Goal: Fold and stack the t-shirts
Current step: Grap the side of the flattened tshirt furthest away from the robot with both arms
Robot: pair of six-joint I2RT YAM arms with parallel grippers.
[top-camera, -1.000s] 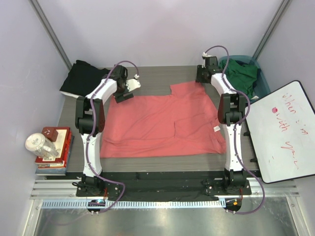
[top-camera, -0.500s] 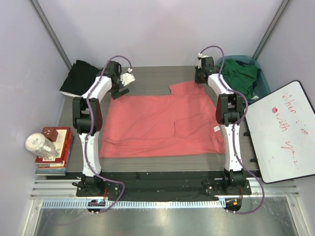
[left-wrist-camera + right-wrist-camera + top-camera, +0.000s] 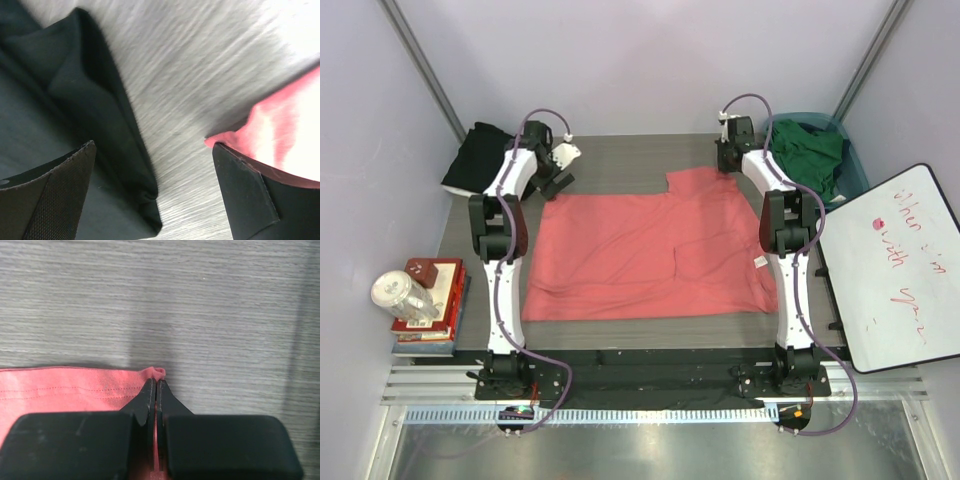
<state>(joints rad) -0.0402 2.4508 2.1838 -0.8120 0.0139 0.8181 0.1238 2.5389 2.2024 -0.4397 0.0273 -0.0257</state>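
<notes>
The coral-pink t-shirt (image 3: 650, 255) lies spread on the surface (image 3: 620, 160). The right hand (image 3: 156, 382) is clamped on the hem at its far right corner, seemingly to start a fold. The left hand (image 3: 563, 165) hovers spread wide and empty off its far left corner, beside the black t-shirt (image 3: 480, 160), likely seeking the matching corner.

Grey wood-grain table (image 3: 620, 165) boxed in by pale lilac walls (image 3: 640, 60), even flat light; slanted metal struts (image 3: 420, 68) in both back corners; whiteboard (image 3: 895, 270) with red scribble leaning at right; book stack (image 3: 448, 300) with clear jar (image 3: 402, 295) at left; shiny metal floor (image 3: 640, 455) in front.
</notes>
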